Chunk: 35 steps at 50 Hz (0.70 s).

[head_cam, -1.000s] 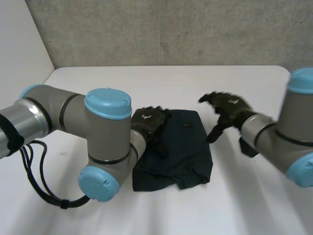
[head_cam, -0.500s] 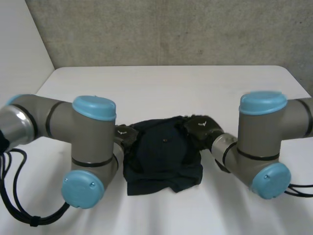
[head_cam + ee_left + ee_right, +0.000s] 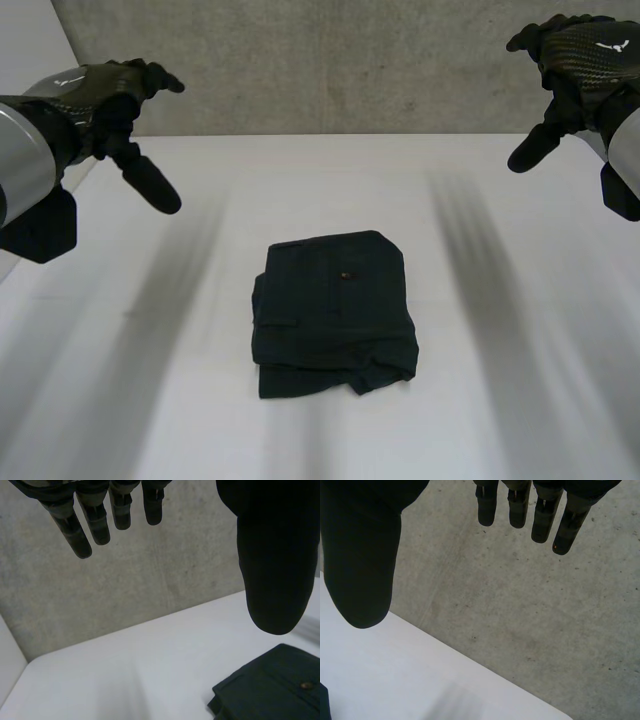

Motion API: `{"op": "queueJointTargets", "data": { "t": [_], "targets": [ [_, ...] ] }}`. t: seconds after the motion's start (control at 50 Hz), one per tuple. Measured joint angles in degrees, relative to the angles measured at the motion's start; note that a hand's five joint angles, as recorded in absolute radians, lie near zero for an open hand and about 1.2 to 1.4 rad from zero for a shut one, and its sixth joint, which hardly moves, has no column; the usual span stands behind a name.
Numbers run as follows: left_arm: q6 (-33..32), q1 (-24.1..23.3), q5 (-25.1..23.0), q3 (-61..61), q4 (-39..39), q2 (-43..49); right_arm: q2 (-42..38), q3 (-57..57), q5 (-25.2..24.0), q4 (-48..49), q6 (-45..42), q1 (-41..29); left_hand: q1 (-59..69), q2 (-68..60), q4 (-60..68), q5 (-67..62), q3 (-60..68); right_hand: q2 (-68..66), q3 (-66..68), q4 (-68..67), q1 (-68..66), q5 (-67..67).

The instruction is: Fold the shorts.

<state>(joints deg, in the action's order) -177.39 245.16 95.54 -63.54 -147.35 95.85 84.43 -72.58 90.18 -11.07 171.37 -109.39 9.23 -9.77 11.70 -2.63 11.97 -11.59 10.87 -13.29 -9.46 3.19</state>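
The shorts (image 3: 335,310) lie in the middle of the frame on the white bench (image 3: 500,190). They are folded into a compact dark block, with a small button (image 3: 346,274) showing on the top layer. The left robot hand (image 3: 100,95) hangs in the upper left of the frame and the right robot hand (image 3: 578,52) in the upper right. Both are high over the bench and well apart from the cloth. Each has its fingers straight and spread away from the thumb, with nothing in them (the wrist views look past bare fingers to the concrete wall (image 3: 330,60)).

From where things lie, I'd say the folding itself is done and this is the hands-off end of the job. The one loose point is the near edge of the block. An under layer peeks out there beyond the top one, and the lower right corner looks a little rumpled. If anything more is wanted, it would be a flat press or a nudge along that edge to square the layers. That would need both hands brought down from well above the cloth.
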Motion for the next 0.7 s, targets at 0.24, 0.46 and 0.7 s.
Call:
{"op": "queueJointTargets", "data": {
  "t": [0.24,0.46,0.7],
  "targets": [
    [0.1,1.2,-0.1,-1.9,-0.8,-0.1,1.6,-1.2,-0.6,-0.6,0.2,-0.2,0.0,0.0,0.0,0.0,0.0,0.0,0.0,0.0,0.0,0.0],
    [0.4,1.1,0.3,-3.9,-4.4,-2.2,1.7,-2.4,-0.6,-0.3,0.2,-0.4,0.0,0.0,0.0,0.0,0.0,0.0,0.0,0.0,0.0,0.0],
    [0.4,1.1,0.3,-6.3,-9.5,-3.9,1.6,-3.2,-0.7,-0.1,0.2,-0.4,0.0,0.0,0.0,0.0,0.0,0.0,0.0,0.0,0.0,0.0]
  ]
}}
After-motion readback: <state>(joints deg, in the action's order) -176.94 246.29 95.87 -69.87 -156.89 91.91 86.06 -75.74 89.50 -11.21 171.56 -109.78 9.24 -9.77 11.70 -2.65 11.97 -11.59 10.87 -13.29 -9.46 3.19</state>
